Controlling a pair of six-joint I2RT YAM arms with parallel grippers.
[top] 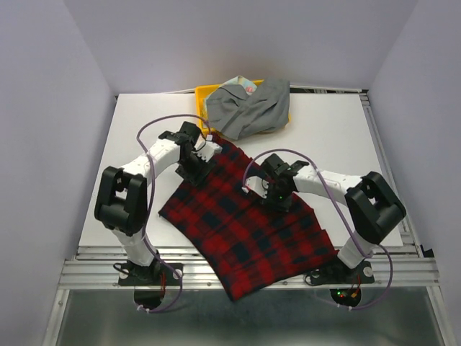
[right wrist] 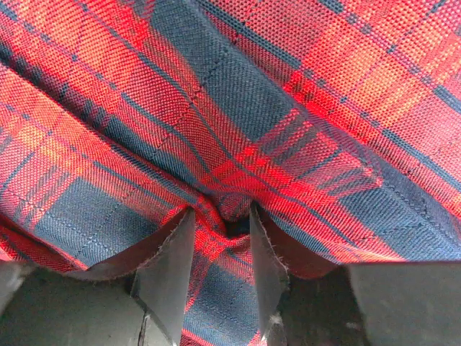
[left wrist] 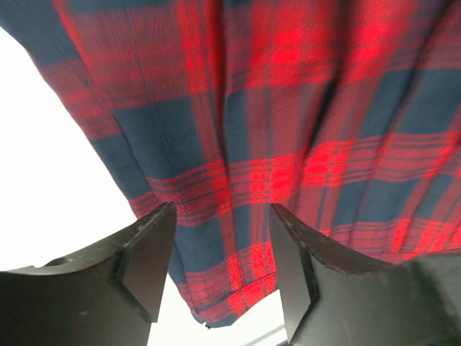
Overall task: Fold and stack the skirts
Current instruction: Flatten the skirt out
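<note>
We see the red-and-black plaid skirt point(top: 248, 223) spread flat and slantwise across the white desk point(top: 338, 137), its near corner hanging over the front edge. The left pincer point(top: 196, 167) sits at the skirt's far left edge, its fingers apart and the cloth between them unpinched. The right pincer point(top: 277, 193) is down on the middle of the skirt, partly open around a small raised ridge of plaid. At the far edge we find the grey skirt point(top: 252, 108) heaped over the yellow tray point(top: 203, 92), covering most of the floral skirt point(top: 245, 84).
</note>
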